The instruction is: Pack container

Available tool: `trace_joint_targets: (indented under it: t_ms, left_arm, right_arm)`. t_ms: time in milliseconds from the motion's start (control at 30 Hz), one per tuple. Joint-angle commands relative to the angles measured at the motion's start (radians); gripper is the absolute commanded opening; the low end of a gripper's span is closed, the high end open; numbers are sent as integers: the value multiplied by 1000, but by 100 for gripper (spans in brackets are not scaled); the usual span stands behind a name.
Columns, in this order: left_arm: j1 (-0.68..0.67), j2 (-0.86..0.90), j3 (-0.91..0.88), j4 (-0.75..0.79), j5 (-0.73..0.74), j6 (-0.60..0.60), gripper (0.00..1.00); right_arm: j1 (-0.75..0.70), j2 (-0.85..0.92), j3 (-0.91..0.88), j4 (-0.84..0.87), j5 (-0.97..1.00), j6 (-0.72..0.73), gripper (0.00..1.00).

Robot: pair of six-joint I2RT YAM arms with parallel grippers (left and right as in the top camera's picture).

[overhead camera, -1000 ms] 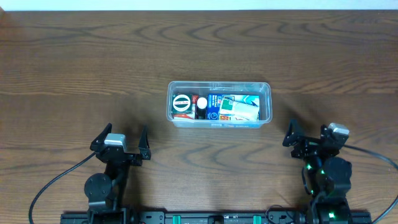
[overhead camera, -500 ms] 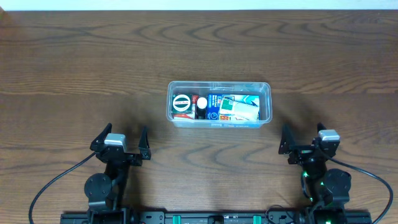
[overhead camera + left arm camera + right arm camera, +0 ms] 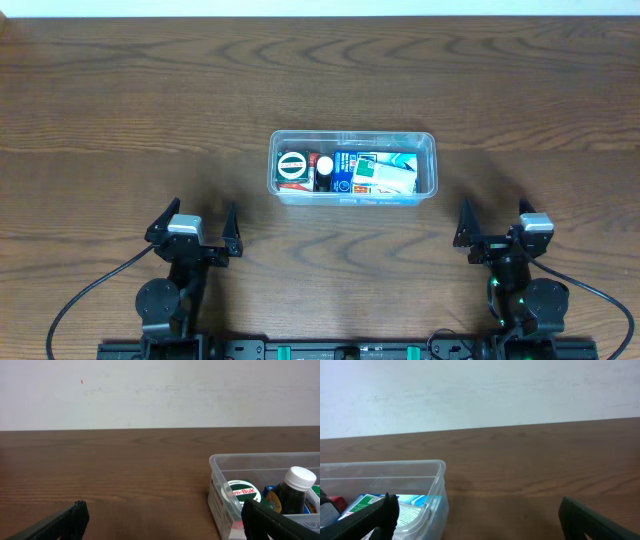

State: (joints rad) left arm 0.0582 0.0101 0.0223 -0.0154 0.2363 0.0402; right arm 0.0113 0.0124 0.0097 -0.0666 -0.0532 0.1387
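Note:
The clear plastic container sits at the table's middle, filled with a round tin, a small dark bottle with a white cap and blue and green cartons. It also shows in the left wrist view and in the right wrist view. My left gripper is open and empty at the front left, apart from the container. My right gripper is open and empty at the front right. Their fingers frame each wrist view: left gripper, right gripper.
Brown wooden table all around the container. A white wall stands behind the far edge. Black cables run from each arm base at the front edge.
My right arm has drawn back toward the front edge and settled near its base, gripper open. The left arm and the container have not moved.

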Motion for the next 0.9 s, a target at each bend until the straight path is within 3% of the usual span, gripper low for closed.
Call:
trace_joint_targets:
  t_ms: [0,233,867]
  left_arm:
    - [3,-5,-18,-33,11,-8,98]
    - [3,-5,-18,-33,11,-8,98]
    - [3,-4,-18,-33,11,-8,98]
  right_arm:
    - [-12,-8,-5,-2,-4,-68,99]
    - [-12,-8,-5,-3,-4,-226,99]
    - [-12,-8,-4,-3,-4,-230,99]
